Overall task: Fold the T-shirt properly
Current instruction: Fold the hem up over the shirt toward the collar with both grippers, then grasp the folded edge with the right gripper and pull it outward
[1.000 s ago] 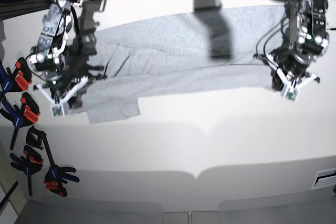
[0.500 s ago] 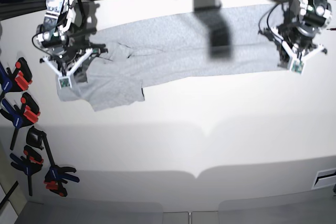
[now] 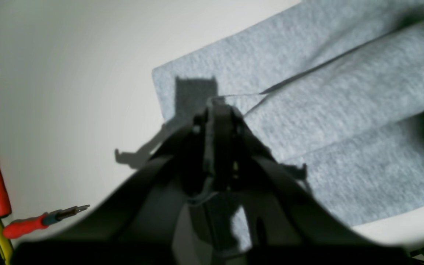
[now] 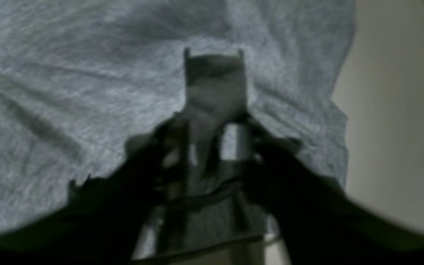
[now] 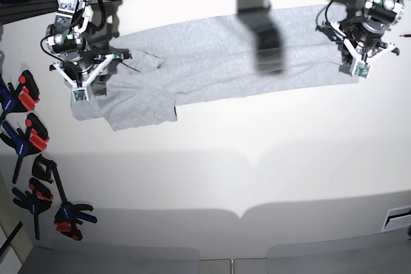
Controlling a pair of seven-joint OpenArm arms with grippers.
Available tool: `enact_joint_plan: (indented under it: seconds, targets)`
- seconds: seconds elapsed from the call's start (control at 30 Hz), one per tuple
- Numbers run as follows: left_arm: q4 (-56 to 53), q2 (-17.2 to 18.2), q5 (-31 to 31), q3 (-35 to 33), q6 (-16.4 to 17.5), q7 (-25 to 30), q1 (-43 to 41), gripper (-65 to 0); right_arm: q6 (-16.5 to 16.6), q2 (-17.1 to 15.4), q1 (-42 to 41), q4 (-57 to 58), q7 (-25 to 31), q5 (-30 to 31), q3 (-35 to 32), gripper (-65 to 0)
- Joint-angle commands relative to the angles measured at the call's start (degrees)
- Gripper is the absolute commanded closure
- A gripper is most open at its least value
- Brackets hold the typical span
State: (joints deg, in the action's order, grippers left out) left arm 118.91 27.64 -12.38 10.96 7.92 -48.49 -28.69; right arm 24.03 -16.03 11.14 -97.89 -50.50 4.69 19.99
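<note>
The T-shirt (image 5: 212, 68) lies lengthwise across the bench (image 5: 257, 178), a pincer at each end: left pincer (image 5: 361, 65) pinching cloth, right pincer (image 5: 79, 88) parted (apparently empty).

The T-shirt (image 5: 212, 62) is soft heather-grey knit cloth, matt and finely flecked, with shallow creases. Under it the worktop (image 5: 257, 178) looks smooth, off-white and faintly satin. At the left edge of the base frame, the clamps (image 5: 29, 139) show dark plastic bodies with glossy red-orange pads.
</note>
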Motion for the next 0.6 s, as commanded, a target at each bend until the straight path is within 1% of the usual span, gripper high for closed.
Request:
enact_joint_plan:
  seconds: [0.0, 0.03, 0.1, 0.13, 0.17, 0.23, 0.33, 0.4, 0.47, 0.57]
  targets:
    - [1.1, 0.8, 0.3, 0.5, -0.4, 0.7, 0.1, -5.1, -0.7, -0.8, -0.7, -1.1, -0.3, 0.4, 0.3, -30.3]
    - [1.1, 0.8, 0.3, 0.5, -0.4, 0.6, 0.1, -11.6, -0.6, -0.8, -0.7, -1.1, -1.6, 0.4, 0.3, -30.3]
    - [1.1, 0.8, 0.3, 0.5, -0.4, 0.1, 0.1, -22.8, 0.3, -0.8, -0.7, -1.1, -1.4, 0.5, 0.3, -30.3]
    - [1.1, 0.8, 0.3, 0.5, -0.4, 0.1, 0.1, -26.7, 0.5, -0.8, -0.7, -1.2, 0.2, 0.5, 0.3, -30.3]
    - [1.1, 0.8, 0.3, 0.5, -0.4, 0.1, 0.1, -29.0, 0.4, -0.8, -0.9, -1.5, 2.4, 0.5, 0.3, -30.3]
    - [1.1, 0.8, 0.3, 0.5, -0.5, 0.6, 0.1, -29.9, 0.3, -0.8, -2.4, -1.8, 5.8, 1.1, 0.3, -30.3]
    - [1.1, 0.8, -0.1, 0.5, -0.5, 0.8, 0.2, -29.9, 0.0, -0.8, -7.5, -1.7, 6.3, 5.3, 0.2, -30.1]
    - [1.1, 0.8, -1.7, 0.5, -0.4, 1.3, 0.2, -29.9, 0.0, -0.8, -11.8, -1.0, 5.8, 7.7, 0.1, -30.0]
    - [1.1, 0.8, -3.5, 0.5, -0.4, 2.0, 0.2, -29.9, 0.0, -0.8, -16.8, 1.6, 4.0, 9.4, 0.0, -28.4]
    - [1.1, 0.8, -3.7, 0.5, -0.4, 2.0, 0.3, -29.9, 0.0, -0.8, -24.9, 10.6, 1.1, 9.2, -0.8, -27.4]
